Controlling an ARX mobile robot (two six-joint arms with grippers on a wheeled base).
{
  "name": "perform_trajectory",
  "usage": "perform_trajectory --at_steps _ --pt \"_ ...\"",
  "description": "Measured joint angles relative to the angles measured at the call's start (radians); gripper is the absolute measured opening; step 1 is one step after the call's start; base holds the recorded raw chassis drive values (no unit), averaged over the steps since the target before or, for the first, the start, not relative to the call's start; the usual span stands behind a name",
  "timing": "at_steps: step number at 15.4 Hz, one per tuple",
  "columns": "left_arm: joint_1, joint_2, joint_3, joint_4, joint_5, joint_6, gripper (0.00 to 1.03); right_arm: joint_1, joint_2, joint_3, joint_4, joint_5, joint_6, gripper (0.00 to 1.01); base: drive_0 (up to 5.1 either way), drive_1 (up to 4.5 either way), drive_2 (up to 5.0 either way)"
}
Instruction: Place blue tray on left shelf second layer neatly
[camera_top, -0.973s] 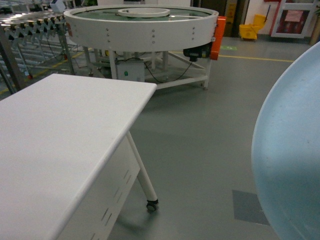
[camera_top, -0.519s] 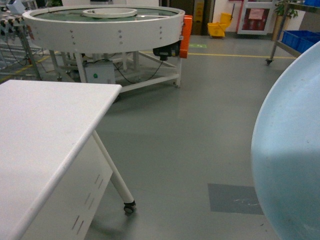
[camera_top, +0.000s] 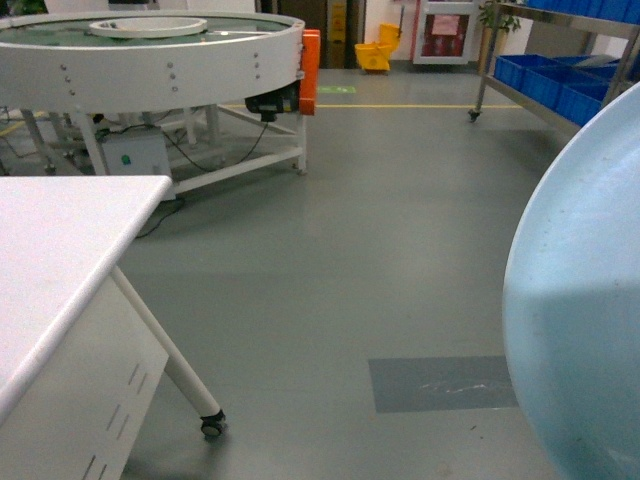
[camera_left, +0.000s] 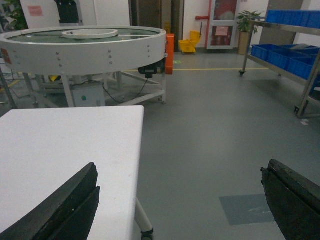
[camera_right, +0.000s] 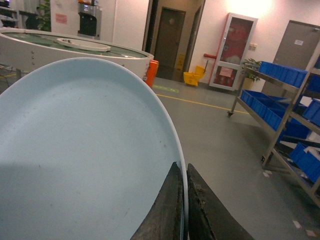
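The pale blue tray (camera_top: 585, 320) fills the right edge of the head view, held up on edge above the floor. In the right wrist view the blue tray (camera_right: 85, 150) takes up the left half, and my right gripper (camera_right: 181, 167) is shut on its rim, one finger on each side. My left gripper (camera_left: 180, 167) stands wide open with nothing in it, over the table corner and the floor. A steel shelf rack (camera_top: 484, 60) with blue crates stands far right, also shown as a shelf rack (camera_right: 287, 120) with several tiers. I cannot tell which tier is the second layer.
A white table (camera_top: 60, 260) on casters is at the left, its corner near my left gripper. A big round white conveyor (camera_top: 150, 60) stands behind it. A yellow mop bucket (camera_top: 377, 52) sits by the back wall. Grey floor with a darker patch (camera_top: 440, 383) lies between.
The head view has swung right: the table and the round conveyor slid left, and the steel rack with blue crates came into view. The tray keeps its place in the view.
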Motion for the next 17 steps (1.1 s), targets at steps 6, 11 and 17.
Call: perform_trajectory --at_steps 6,11,17 --pt "0.000 0.000 0.000 0.000 0.000 0.000 0.98 0.000 0.000 0.000 0.000 0.002 0.000 0.02 -1.5 -1.49 -1.5" --pt "0.000 0.000 0.000 0.000 0.000 0.000 0.98 0.000 0.000 0.000 0.002 0.002 0.000 0.02 -1.5 -1.49 -1.5" --pt "0.000 0.000 0.000 0.001 0.001 0.000 0.98 0.000 0.000 0.000 0.001 0.002 -0.002 0.02 0.0 4.24 -4.3"
